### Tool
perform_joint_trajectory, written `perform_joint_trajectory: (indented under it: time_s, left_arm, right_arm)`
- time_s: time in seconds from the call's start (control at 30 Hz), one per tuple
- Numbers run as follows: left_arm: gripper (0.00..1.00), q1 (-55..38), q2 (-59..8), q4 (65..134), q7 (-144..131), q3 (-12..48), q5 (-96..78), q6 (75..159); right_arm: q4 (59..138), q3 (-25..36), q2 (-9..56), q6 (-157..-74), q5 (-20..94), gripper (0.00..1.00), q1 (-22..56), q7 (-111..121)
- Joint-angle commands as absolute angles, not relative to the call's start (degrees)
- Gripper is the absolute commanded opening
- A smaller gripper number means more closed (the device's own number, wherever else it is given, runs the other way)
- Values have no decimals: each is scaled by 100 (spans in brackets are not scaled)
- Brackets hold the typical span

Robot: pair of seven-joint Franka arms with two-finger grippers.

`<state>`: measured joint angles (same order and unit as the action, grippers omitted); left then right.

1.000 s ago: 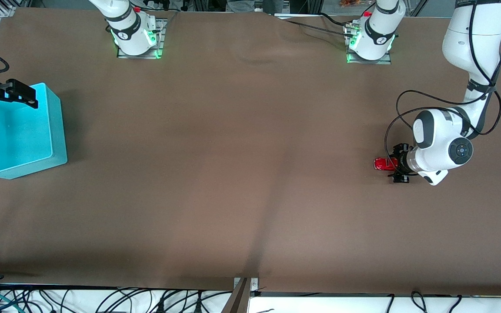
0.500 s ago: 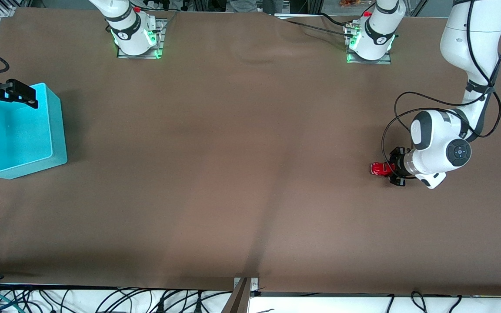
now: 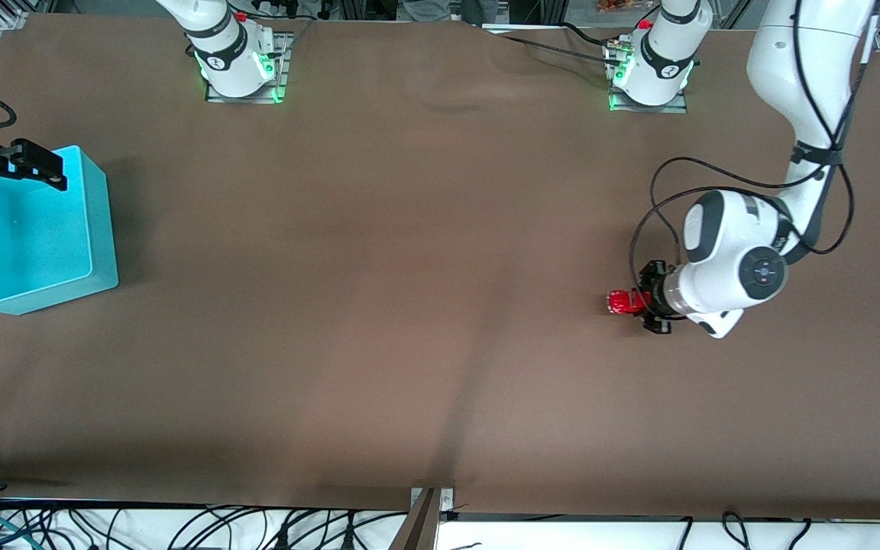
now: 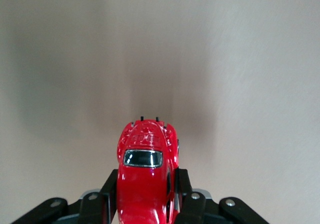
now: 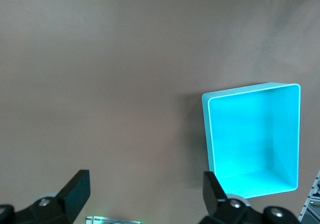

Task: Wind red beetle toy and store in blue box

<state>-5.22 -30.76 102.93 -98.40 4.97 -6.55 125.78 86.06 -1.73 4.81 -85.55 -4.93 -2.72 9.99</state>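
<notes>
Gripping the red beetle toy [image 3: 624, 302] by its sides, the left gripper [image 3: 642, 304] sits low at the table [image 3: 409, 267] toward the left arm's end, its white wrist angled down so the fingers lie almost level with the brown cloth. Up close in the left wrist view, the little car [image 4: 146, 176] points away from the camera, dark rear window up, with one black finger [image 4: 107, 199] pressed on each flank of the body; the jaws are clamped tight on it. Whether its wheels touch the cloth cannot be told from these views.

Over at the right arm's end of the table stands the blue box [image 3: 100, 229], open at the top and resting flat on the cloth, well apart from the toy. The right gripper [image 3: 20, 164] hangs above the box's edge that lies farther from the front camera, and this arm waits. From the right wrist view the box [image 5: 252, 136] shows a bare cyan floor, with the right gripper's two black fingers [image 5: 75, 191] spread wide apart and nothing between them.

Along the top edge of the table sit the two arm bases [image 3: 237, 65], each glowing green, and loose cables [image 3: 180, 527] run below the table's near edge.
</notes>
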Motion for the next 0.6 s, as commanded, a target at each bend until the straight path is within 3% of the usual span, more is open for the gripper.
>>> perform_joint_trajectory:
  time_s: [0.0,0.57]
  left_arm:
    - [0,-870,-3427,9870,-10362,448,-782,12480]
    - [0,-896,-3902,9668,-10345,457,-782,12638]
  right_arm:
    - [8525,-202,483,-8499,-501,100,-290,949]
    - [8525,-202,483,-8499,-501,100,-290,949]
